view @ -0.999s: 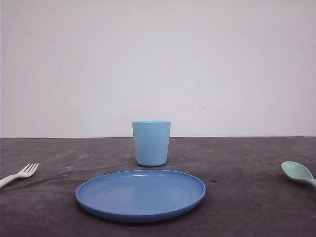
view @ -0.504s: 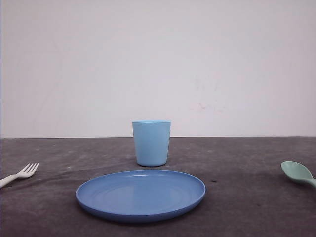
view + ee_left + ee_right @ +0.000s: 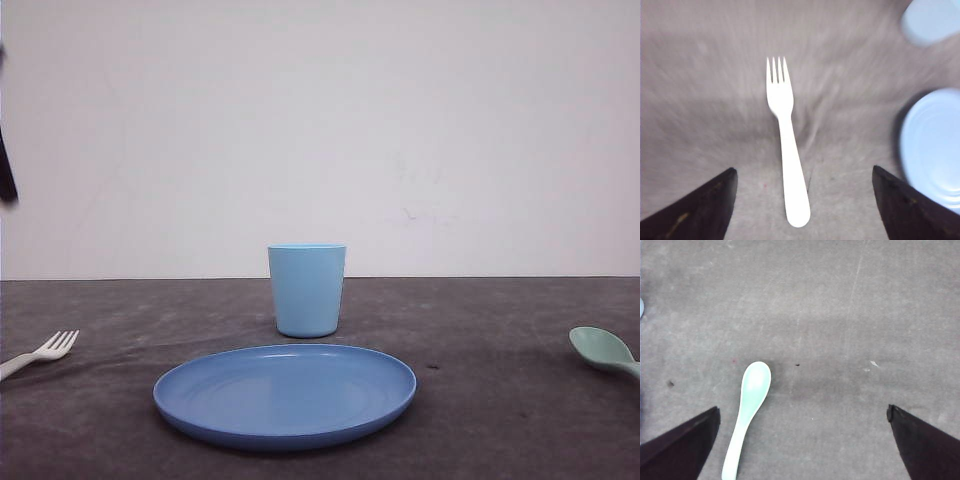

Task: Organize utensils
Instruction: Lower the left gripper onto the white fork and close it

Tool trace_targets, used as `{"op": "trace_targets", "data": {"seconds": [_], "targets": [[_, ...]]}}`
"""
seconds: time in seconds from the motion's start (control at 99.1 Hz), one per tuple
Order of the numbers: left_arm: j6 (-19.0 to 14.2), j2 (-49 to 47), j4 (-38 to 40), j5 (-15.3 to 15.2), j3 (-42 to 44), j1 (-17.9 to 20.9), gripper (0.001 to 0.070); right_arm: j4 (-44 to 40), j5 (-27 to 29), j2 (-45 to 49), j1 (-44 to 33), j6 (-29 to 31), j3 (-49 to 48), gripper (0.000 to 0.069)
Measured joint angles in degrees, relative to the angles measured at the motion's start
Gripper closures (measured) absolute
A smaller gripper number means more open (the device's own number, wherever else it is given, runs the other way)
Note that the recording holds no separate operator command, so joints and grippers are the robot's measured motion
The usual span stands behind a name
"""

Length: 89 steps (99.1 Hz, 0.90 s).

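Observation:
A white fork [image 3: 40, 353] lies flat on the dark table at the far left, and a mint-green spoon [image 3: 603, 350] lies at the far right. In the left wrist view the fork [image 3: 785, 145] lies lengthwise, its handle end reaching between the wide-apart fingers of my open left gripper [image 3: 803, 172], which hangs above it. In the right wrist view the spoon [image 3: 747, 413] rests on the table close to one finger of my open right gripper [image 3: 802, 410]. Neither gripper holds anything.
A round blue plate [image 3: 285, 393] sits at the front middle with a light blue cup [image 3: 306, 289] upright behind it. The plate [image 3: 932, 150] and cup [image 3: 932, 21] show beside the fork in the left wrist view. A dark arm part [image 3: 6, 165] enters at the front view's left edge.
A dark part of the left arm has come into the front view at its left edge. The fork, spoon, plate and cup have not moved.

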Motion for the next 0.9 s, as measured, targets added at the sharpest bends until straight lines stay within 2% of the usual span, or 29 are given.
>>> {"op": "trace_targets", "data": {"seconds": [0.202, 0.494, 0.686, 0.898], "targets": [[-1.44, 7.63, 7.08, -4.33, -2.23, -2.75, 0.02, 0.15, 0.0, 0.0, 0.0, 0.0, 0.0, 0.0011], [-2.03, 18.29, 14.21, -8.22, -2.23, -5.64, 0.0202, 0.15, 0.0, 0.0, 0.0, 0.0, 0.0, 0.0011], [-2.75, 21.92, 16.94, -10.16, -2.23, -6.69, 0.0204, 0.09, 0.0, 0.0, 0.0, 0.0, 0.0, 0.0011], [-3.04, 23.74, 18.47, -12.09, -2.21, -8.35, 0.0308, 0.09, 0.0, 0.0, 0.0, 0.0, 0.0, 0.0011]]}}
